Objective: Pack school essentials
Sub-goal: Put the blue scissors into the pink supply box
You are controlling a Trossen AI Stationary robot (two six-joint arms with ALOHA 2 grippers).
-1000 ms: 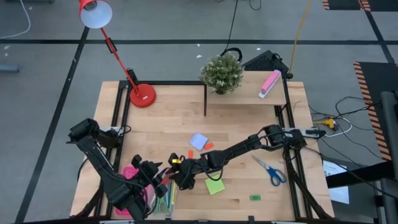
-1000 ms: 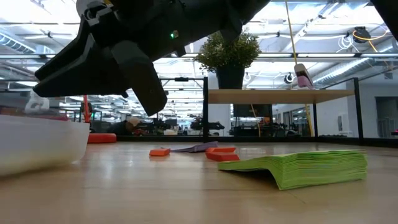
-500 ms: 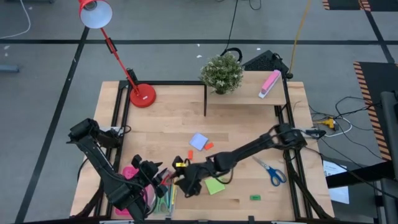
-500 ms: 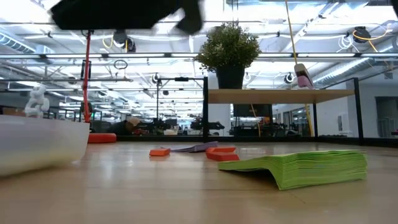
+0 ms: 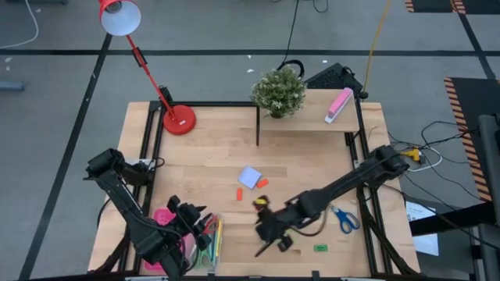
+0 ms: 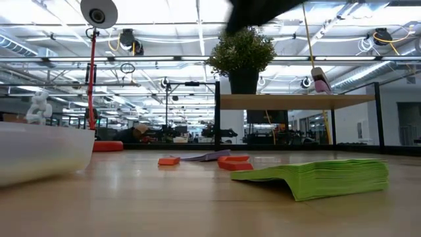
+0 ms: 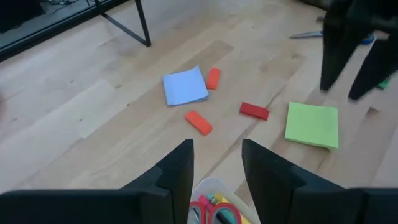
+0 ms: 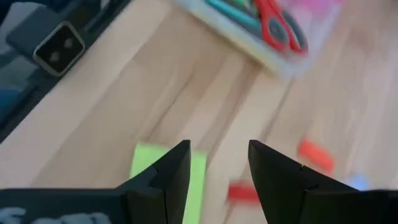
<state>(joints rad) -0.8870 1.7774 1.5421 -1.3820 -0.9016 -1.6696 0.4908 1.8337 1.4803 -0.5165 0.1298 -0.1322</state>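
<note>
Green pad under open R gripper.

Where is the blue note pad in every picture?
High view: pale-blue note pad, at the table's middle.
Low view: lying flat, far back.
Left wrist view: in plain sight on the wood.
Right wrist view: too blurred to tell.
Landmark: the orange block beside it.
</note>
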